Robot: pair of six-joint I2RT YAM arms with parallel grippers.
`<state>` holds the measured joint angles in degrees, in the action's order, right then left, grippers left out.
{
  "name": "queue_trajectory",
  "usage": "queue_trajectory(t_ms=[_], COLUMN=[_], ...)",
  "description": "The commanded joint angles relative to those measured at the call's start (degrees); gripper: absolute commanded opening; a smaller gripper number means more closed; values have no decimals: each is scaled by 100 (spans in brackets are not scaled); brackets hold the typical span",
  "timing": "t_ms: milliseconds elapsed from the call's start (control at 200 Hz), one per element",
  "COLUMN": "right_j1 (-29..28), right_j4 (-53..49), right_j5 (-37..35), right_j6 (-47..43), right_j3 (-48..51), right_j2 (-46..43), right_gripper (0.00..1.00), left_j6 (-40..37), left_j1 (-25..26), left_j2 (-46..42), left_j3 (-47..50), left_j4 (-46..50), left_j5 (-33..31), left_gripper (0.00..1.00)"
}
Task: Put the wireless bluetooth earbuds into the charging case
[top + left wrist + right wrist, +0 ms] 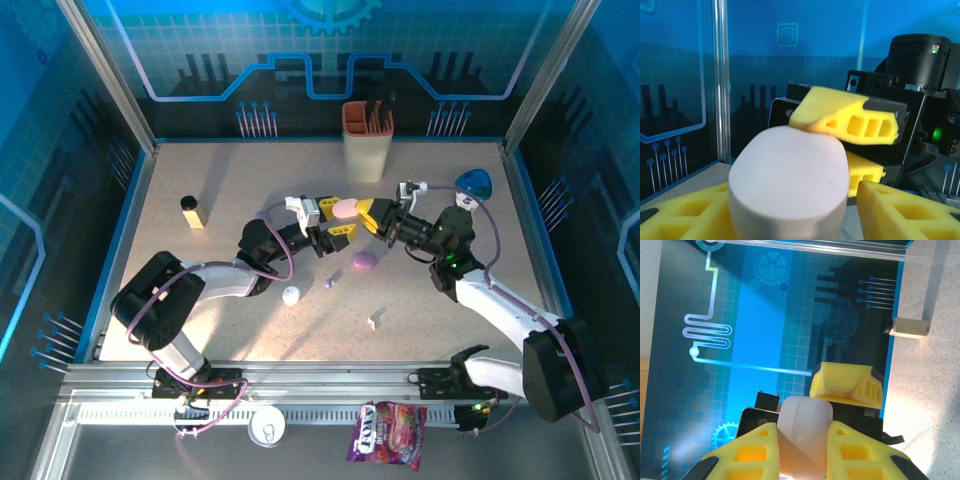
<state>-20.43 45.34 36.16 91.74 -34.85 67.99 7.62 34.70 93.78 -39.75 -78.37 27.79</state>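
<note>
Clamped in the right claw (pixel 800 445), by one end: a pale pink, pebble-shaped plastic charging case (pixel 345 208), raised clear of the speckled beige worktop (pixel 230 180) near its middle. Flanked that same case from the opposite side with the left claw (pixel 790 205), yellow fingers (pixel 685 215) low on either flank. Could not tell from the wrist view whether clenched or merely set about the case. Saw no open lid on the case, as far as could be made out.

Found lying on the worktop, apart from both claws: a tiny purple earbud (pixel 329 282), between a lilac pebble case (pixel 364 260) and a white pebble case (pixel 291 295). Found nearer the arm bases a tiny white earbud (pixel 372 321), too small to make out in any detail.

Judged the earbuds very light, hard and glossy, hence prone to squirt from the pads or skate across the worktop when nudged. Best pinched across the fat body, straight from above and gently, not at a thin tip.

Judged the pink case stiff but smooth and rounded, so liable to twist in a two-point hold. Safer gripped across its broad faces while prising the lid.
</note>
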Motion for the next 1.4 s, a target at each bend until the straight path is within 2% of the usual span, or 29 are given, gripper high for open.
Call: queue_trajectory(t_ms=[0,195,670,1035,1131,1396], right_j1=[61,56,56,65,65,64], right_j4=[260,346,980,844,826,870], right_j5=[58,34,83,175,179,153], right_j6=[-16,22,396,311,296,340], right_j3=[33,36,73,16,31,50], right_j2=[39,115,391,346,360,391], right_gripper=[15,15,15,15,15,16], left_j6=[113,68,-114,-186,-159,-180], left_j1=[52,51,55,47,50,45], left_j2=[-13,59,97,79,75,62], left_j3=[-172,-169,-86,-74,-85,-59], left_j4=[-199,-198,-201,-197,-196,-196], left_j5=[86,105,89,-162,-134,-59], left_gripper=[58,54,55,55,52,32])
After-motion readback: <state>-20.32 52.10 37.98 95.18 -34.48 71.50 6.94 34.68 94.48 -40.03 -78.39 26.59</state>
